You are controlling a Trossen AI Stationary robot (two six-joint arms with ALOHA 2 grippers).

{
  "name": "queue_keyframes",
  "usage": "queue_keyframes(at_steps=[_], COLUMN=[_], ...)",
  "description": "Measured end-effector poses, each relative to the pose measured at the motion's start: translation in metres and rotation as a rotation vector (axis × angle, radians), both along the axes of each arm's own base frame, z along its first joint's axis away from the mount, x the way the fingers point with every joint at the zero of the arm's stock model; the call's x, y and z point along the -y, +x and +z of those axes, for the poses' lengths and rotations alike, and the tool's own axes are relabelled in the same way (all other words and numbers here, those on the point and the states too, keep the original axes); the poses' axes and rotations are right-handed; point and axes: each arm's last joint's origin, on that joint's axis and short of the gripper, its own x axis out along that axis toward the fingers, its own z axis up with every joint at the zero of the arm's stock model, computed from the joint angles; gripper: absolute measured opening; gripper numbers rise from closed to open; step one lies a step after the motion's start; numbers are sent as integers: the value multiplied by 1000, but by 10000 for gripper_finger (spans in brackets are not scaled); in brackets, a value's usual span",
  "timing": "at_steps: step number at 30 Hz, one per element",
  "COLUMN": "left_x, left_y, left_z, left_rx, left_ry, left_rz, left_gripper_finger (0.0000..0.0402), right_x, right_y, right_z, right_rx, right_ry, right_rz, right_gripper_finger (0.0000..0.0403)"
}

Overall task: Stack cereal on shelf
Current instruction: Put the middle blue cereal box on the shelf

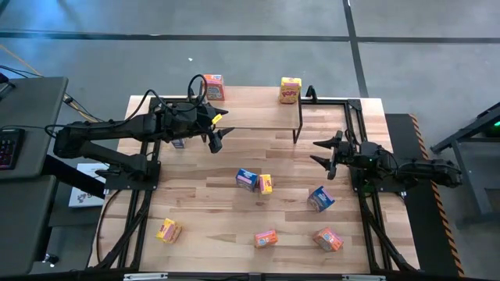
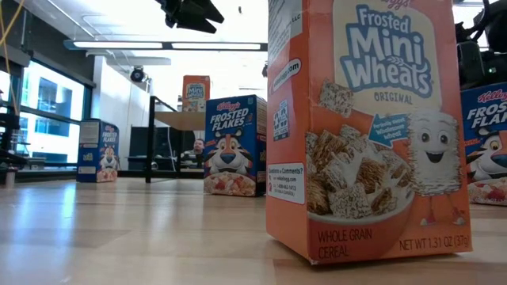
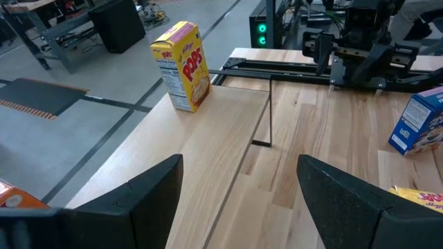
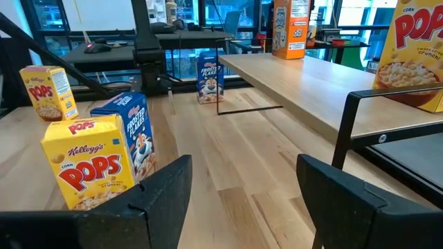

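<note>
Shelf [image 1: 258,117] carries two cereal boxes: an orange one [image 1: 213,87] at one end and a yellow one [image 1: 291,90] at the other. Left gripper [image 1: 216,129] hovers over the shelf's near edge, fingers apart and empty; right gripper [image 1: 326,152] waits off the shelf's yellow-box end, fingers likewise apart and empty. Seven more boxes stand on the table [image 1: 203,211] in front of the shelf, among them a blue one [image 1: 247,179] touching a yellow one [image 1: 266,183].
</note>
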Motion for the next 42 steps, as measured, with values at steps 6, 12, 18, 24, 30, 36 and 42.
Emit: queue_keyframes(at_steps=[6,12,18,24,30,36,42], left_x=[0,0,0,0,-1,-1,-1], left_y=[0,0,0,1,3,5,3], left_z=[0,0,0,2,5,8,5], left_rx=[0,0,0,-14,25,65,28], left_ry=[0,0,0,65,75,79,77], left_rz=[0,0,0,-27,-26,-22,-20], left_gripper_finger=[273,273,273,273,273,273,273], right_x=[0,0,0,0,0,0,0], right_y=[0,0,0,0,0,0,0], right_z=[0,0,0,0,0,0,0], right_rx=[0,0,0,0,-1,-1,-1], right_ry=[0,0,0,0,0,0,0], right_rz=[0,0,-1,-1,-1,-1,-1], right_gripper_finger=[252,252,252,252,252,252,252])
